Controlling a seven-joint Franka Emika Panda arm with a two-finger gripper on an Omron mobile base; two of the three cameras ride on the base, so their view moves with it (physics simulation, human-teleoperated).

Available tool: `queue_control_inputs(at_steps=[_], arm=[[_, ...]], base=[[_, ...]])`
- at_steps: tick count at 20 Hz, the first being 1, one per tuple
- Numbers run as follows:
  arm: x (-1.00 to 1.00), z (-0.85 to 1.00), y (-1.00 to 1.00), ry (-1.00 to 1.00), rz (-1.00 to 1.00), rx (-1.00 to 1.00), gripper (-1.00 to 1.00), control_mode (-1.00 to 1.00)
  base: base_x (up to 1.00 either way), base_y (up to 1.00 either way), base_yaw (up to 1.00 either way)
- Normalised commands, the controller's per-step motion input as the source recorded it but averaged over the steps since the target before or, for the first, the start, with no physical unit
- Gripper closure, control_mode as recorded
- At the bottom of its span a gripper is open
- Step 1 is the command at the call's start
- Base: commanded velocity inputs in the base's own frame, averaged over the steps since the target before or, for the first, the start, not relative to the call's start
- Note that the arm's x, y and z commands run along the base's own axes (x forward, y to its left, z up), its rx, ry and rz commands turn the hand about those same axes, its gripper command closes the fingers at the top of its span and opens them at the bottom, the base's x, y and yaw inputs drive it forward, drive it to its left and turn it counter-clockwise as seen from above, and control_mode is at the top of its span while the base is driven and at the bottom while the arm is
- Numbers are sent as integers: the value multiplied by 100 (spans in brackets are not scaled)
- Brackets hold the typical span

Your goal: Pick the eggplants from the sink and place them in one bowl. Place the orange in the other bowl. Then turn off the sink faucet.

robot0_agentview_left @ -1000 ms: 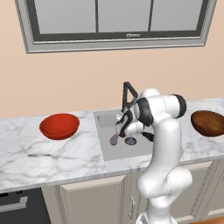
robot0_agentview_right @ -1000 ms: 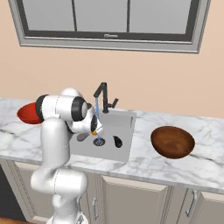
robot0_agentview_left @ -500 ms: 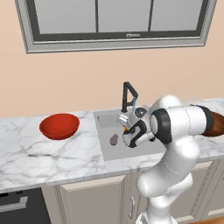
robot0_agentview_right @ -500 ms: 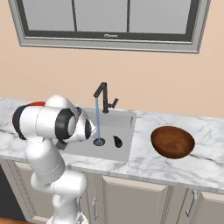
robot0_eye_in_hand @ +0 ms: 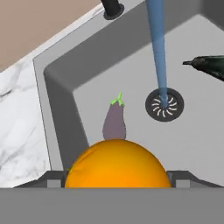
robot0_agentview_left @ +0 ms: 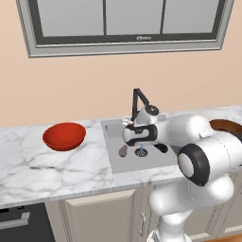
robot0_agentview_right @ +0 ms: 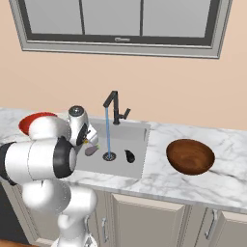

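Note:
In the hand view the orange (robot0_eye_in_hand: 117,164) fills the space between my gripper's (robot0_eye_in_hand: 117,178) fingers, which are shut on it, above the left part of the sink (robot0_eye_in_hand: 57,109). Below it on the basin floor lies the pale eggplant (robot0_eye_in_hand: 114,122), stem pointing away. The dark eggplant (robot0_eye_in_hand: 210,65) lies beyond the drain (robot0_eye_in_hand: 164,104). A stream of water (robot0_eye_in_hand: 158,48) runs from the black faucet (robot0_agentview_right: 115,106) into the drain. The red bowl (robot0_agentview_left: 64,136) stands on the counter left of the sink. The brown bowl (robot0_agentview_right: 190,156) stands to its right.
My own arm's big elbow (robot0_agentview_left: 208,163) hangs low over the counter's front edge right of the sink and hides part of the brown bowl (robot0_agentview_left: 228,125). White marble counter (robot0_agentview_left: 28,170) stretches left of the sink; a window and wall stand behind.
The arm has folded down and toward the cameras. The hand has come up off the basin floor with the orange in it. Both eggplants lie where they were.

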Motion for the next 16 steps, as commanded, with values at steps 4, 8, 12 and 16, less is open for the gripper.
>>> queue_control_inputs(at_steps=[4,8,12,16], arm=[[-8,79,36,0,26,-2,100,-100],[1,50,96,0,19,-11,100,-100],[5,22,99,0,22,-13,100,-100],[34,10,82,3,25,-4,100,-100]], base=[[0,0,0],[0,0,0],[0,0,0],[0,0,0]])
